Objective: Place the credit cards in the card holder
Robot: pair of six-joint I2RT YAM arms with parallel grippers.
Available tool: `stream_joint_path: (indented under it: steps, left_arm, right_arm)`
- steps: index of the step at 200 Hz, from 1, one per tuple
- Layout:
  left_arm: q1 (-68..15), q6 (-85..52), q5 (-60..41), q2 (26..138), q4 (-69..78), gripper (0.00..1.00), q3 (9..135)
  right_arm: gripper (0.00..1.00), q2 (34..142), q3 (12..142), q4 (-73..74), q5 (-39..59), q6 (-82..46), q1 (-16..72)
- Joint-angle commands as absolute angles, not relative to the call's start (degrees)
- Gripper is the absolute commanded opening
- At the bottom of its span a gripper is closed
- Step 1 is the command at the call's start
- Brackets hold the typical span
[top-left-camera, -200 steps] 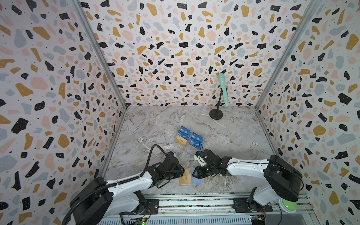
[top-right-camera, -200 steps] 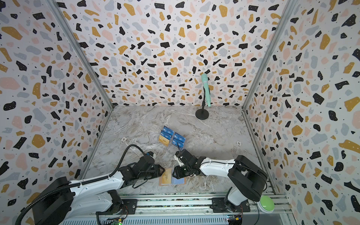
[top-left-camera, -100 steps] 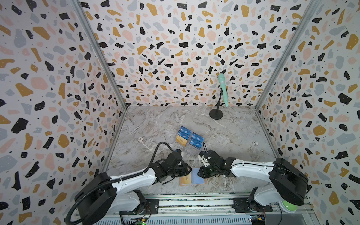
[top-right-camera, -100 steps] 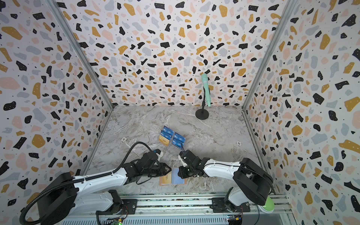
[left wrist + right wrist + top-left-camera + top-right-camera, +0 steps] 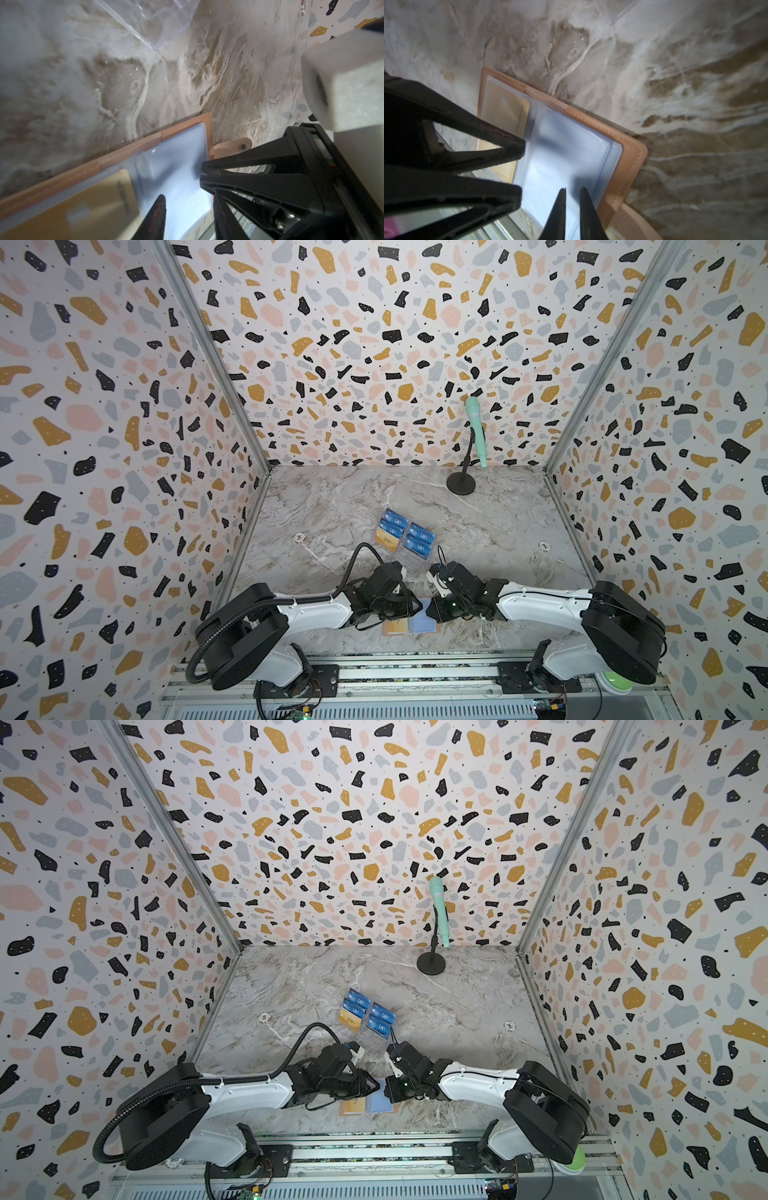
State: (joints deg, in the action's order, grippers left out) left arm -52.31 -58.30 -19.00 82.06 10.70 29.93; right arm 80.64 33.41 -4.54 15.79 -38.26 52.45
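The right gripper [image 5: 572, 199] is working at the clear sleeve [image 5: 566, 149] of the card holder [image 5: 631, 164], on the leaf nearer its own arm. As I am reading it, the step is parting that sleeve so a card can slide in.

Doing it well is going to mean nipping only the top film near its free edge and lifting gently. The left gripper [image 5: 519, 171] should be pinning the booklet so it is not skating on the marble table [image 5: 332, 510].

The right jaws are standing nearly together with a slim gap, tips at the film. Whether they are pinching it I cannot tell. The left jaws are standing partly apart, carrying nothing, tips over the spine beside the gold card [image 5: 502, 110] already sleeved.

The holder is lying open and flat at the table's front edge, between both grippers. Beyond it, the acrylic stand [image 5: 409, 562] is holding the remaining credit cards [image 5: 419, 537], mostly blue.
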Motion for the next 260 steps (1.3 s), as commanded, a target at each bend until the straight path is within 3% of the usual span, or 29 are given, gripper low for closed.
stream_joint_path:
  steps: [1,260]
  left_arm:
    - [-52.6,-59.4,-18.9,82.7,13.0,0.4,29.9]
    - [-53.0,-62.3,-22.2,85.0,21.9,0.42,26.2]
  right_arm:
    - [0.16,79.9,32.8,-6.2,15.1,-38.1,52.1]
    - [0.13,81.0,33.2,-5.4,15.6,-37.7,52.1]
